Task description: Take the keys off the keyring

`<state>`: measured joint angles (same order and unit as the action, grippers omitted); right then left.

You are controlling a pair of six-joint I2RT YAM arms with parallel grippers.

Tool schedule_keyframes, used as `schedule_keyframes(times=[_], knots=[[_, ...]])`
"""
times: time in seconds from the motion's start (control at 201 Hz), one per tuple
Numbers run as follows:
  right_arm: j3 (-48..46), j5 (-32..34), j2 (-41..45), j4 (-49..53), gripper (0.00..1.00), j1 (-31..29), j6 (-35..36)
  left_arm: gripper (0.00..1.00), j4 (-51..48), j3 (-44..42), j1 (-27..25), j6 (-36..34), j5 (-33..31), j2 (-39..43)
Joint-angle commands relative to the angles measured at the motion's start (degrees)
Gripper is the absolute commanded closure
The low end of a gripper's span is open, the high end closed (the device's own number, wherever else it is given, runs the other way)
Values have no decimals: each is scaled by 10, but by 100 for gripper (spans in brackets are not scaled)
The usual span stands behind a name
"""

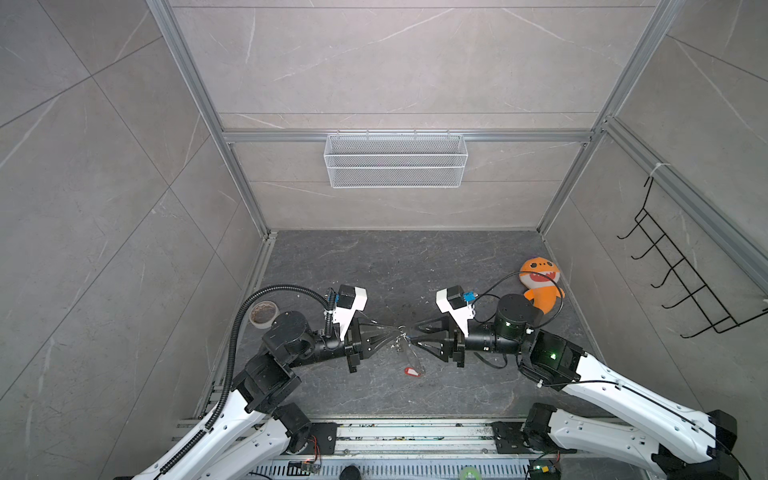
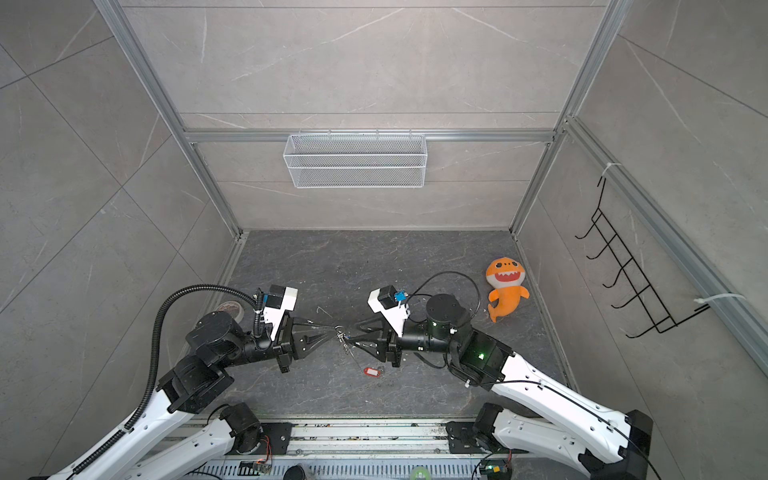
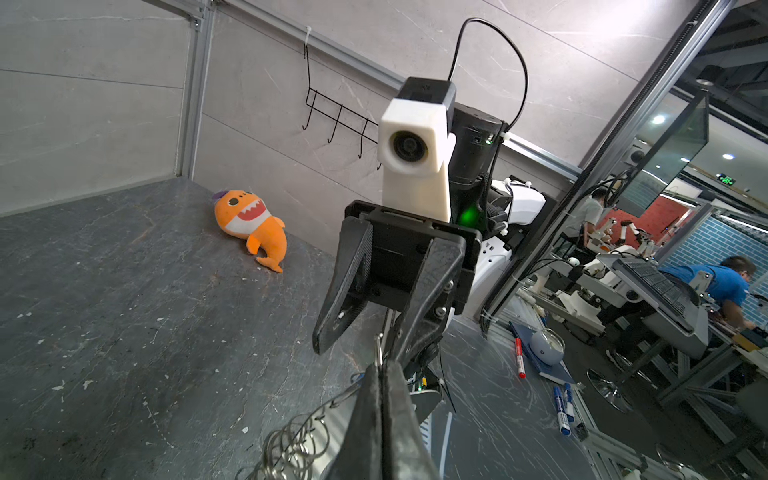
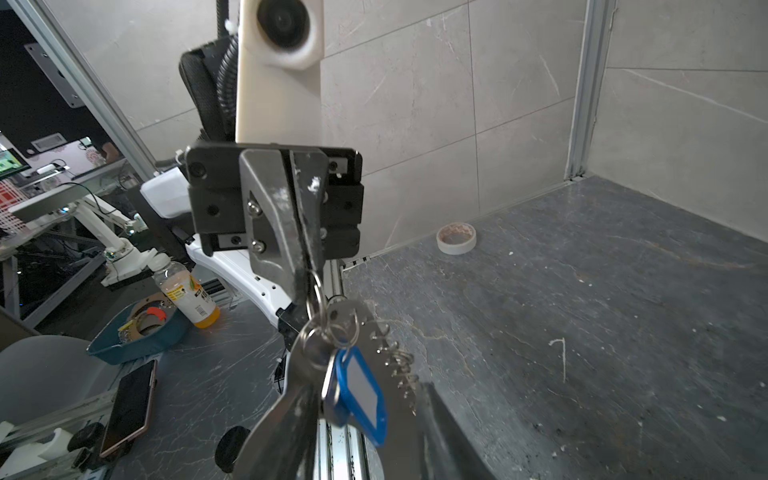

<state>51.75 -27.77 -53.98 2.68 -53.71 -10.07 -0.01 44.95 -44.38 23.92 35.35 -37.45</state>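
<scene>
Keyring [image 4: 369,323] hangs from left gripper [image 4: 306,267] above table [image 4: 582,332], walls [image 4: 415,83] well apart.

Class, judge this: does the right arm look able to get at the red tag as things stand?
Probably yes: the red tag sits close to the right gripper with nothing between them, though that gripper's jaws are occupied at the keyring.

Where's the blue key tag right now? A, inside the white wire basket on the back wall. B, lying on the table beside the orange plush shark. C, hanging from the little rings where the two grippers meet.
C: in the right wrist view the blue tag hangs from the small rings just below the left gripper, whose shut tips pinch one ring.
</scene>
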Motion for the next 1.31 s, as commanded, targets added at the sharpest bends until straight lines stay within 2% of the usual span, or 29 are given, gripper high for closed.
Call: schedule_keyframes(times=[0.0, 0.269, 0.448, 0.568, 0.673, 0.822, 1.305], knots=[[-6, 46, -5, 19, 58, -23, 36, 100, 16, 15, -2, 12, -12, 4], [-1, 119, -20, 18, 56, -60, 55, 100, 16, 15, -3, 18, -18, -2], [5, 144, -30, 19, 61, -63, 60, 100, 16, 15, -3, 27, -13, -6], [7, 147, -30, 23, 71, -64, 63, 100, 9, 15, -3, 30, -12, -6], [11, 151, -24, 36, 86, -65, 70, 100, -7, 20, -3, 28, -19, -3], [19, 160, -14, 69, 100, -65, 82, 100, -50, 34, -3, 19, -34, -3], [88, 181, -15, 194, 100, -65, 145, 100, -142, 90, -3, 0, -3, -53]])
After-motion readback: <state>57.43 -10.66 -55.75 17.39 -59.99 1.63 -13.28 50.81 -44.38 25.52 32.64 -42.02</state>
